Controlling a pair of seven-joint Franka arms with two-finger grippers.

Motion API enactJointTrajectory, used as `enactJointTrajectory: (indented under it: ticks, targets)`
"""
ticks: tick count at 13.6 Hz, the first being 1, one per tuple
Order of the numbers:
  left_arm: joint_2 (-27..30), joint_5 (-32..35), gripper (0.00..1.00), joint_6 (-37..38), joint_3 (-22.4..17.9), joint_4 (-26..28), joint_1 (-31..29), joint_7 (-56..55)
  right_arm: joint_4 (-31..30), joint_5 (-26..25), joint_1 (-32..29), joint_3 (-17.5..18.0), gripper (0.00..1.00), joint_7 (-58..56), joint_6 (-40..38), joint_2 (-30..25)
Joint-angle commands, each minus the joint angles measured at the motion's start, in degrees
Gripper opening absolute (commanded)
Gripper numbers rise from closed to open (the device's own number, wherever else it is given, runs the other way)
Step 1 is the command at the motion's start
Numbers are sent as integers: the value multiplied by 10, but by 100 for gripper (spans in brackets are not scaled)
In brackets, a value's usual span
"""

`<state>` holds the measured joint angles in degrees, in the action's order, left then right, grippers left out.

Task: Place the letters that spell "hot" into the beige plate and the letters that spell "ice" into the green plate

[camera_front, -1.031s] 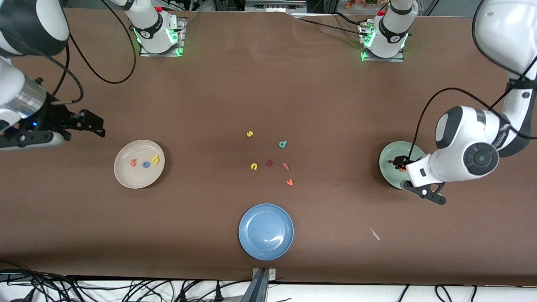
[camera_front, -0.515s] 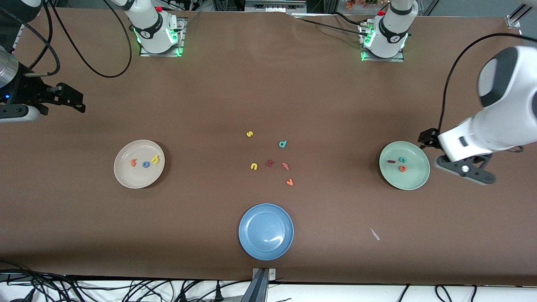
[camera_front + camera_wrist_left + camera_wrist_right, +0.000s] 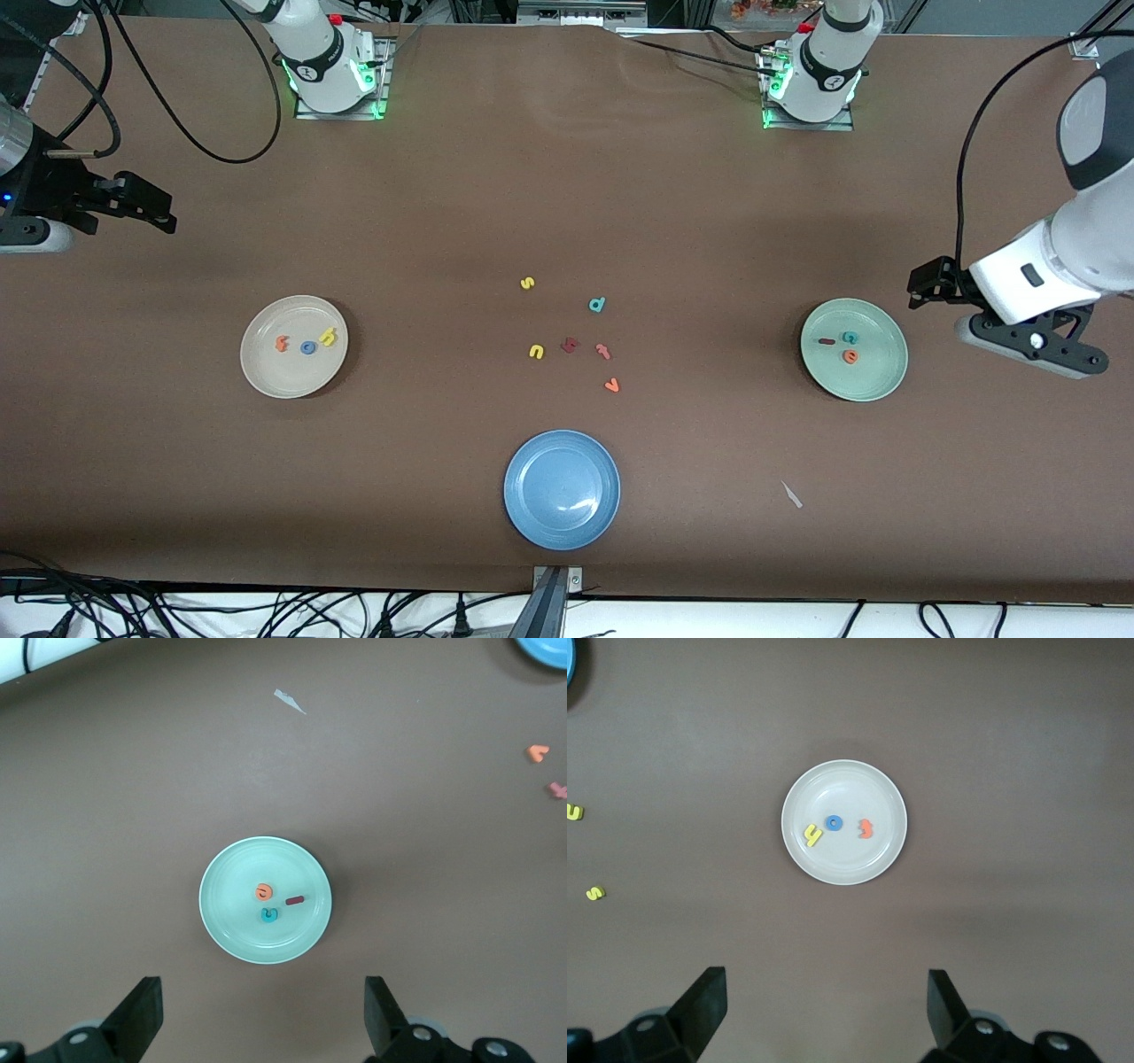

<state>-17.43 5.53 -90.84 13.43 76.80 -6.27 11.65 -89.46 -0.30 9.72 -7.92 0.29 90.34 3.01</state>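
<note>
You see both words already sorted: yellow "h" (image 3: 329, 336), blue "o" (image 3: 307, 347), orange "t" (image 3: 282, 344) lie in the beige plate (image 3: 266, 372); dark red "i" (image 3: 827, 341), teal "c" (image 3: 850, 337), orange "e" (image 3: 850, 356) lie in the green plate (image 3: 873, 381); the left gripper (image 3: 261, 1019) and the right gripper (image 3: 824, 1014) hang wide and empty, each beside its plate; I judge nothing remains except parking the arms.

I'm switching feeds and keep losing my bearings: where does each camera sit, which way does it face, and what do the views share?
Front view: high across the table, facing both bases; shows the left gripper beside the green plate and the right gripper above the table's edge.
Left wrist view: looks straight down on the green plate, its own open fingers in frame.
Right wrist view: looks straight down on the beige plate, its own open fingers in frame.
Shared: each wrist view's plate also shows in the front view.
</note>
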Motion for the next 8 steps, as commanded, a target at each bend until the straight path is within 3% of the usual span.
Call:
enactJointTrajectory:
  ticks: [1, 5, 8]
  targets:
    - [73, -39, 100, 2, -93, 65, 64, 3, 11, -11, -7, 9, 100, 13, -22, 0]
    - [170, -39, 100, -49, -93, 183, 57, 0, 11, -12, -7, 9, 100, 9, -28, 3]
    - [181, -50, 100, -70, -93, 190, 47, 1, 12, -13, -5, 11, 100, 13, -29, 6]
